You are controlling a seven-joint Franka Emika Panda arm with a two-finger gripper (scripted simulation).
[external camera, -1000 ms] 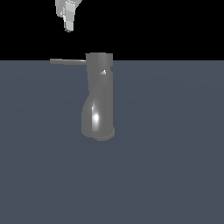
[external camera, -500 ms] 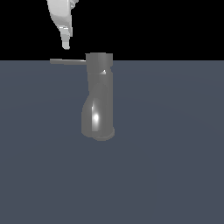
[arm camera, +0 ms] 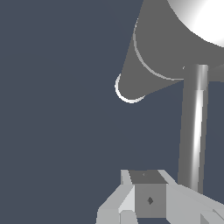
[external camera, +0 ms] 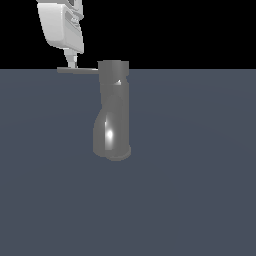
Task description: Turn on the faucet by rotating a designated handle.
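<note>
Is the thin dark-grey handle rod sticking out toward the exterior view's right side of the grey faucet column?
No, the thin dark-grey handle rod juts from the glossy grey faucet column toward the exterior view's left.

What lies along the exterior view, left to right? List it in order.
gripper → handle → faucet

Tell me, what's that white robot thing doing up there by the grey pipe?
A robot arm is trying to turn on a faucet. Its white gripper hangs right above the thin handle that sticks out sideways from the faucet's top, toward the exterior view's left. The fingertips look very close to the rod near its outer end, but I can't tell whether they touch it. Nothing is gripped yet.
</note>
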